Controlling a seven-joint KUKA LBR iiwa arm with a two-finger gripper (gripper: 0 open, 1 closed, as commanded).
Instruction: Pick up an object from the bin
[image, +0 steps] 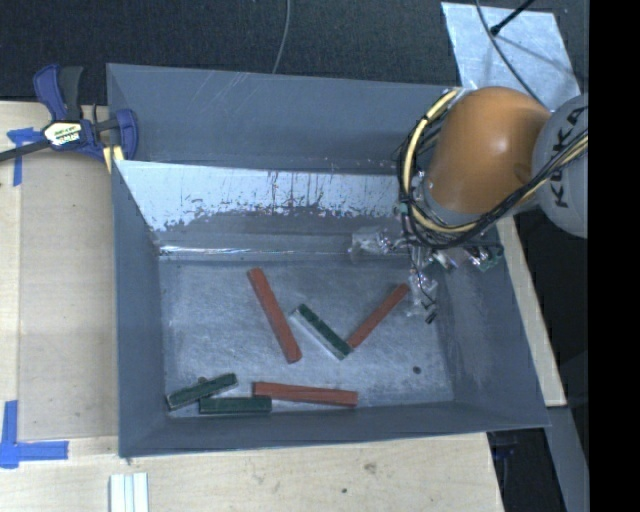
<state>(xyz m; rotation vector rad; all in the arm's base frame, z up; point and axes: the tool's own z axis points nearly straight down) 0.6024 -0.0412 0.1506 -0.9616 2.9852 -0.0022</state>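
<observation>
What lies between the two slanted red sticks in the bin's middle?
In the camera view, one short dark green stick lies there, beside the right red stick.

Inside 1 grey metal bin (135, 300): 6 loose sticks in all, of 2 kinds by colour, 3 of each.

3 reddish-brown sticks:
- 1 left slanted red stick (274, 314), left of the middle
- 1 right slanted red stick (378, 316), right of the middle
- 1 level red stick (305, 395), near the front wall

3 dark green sticks:
- 1 middle green stick (323, 331), meeting the lower end of the right slanted red stick
- 2 in the front left corner, close together: 1 upper green stick (202, 391) and 1 lower green stick (234, 405)
</observation>
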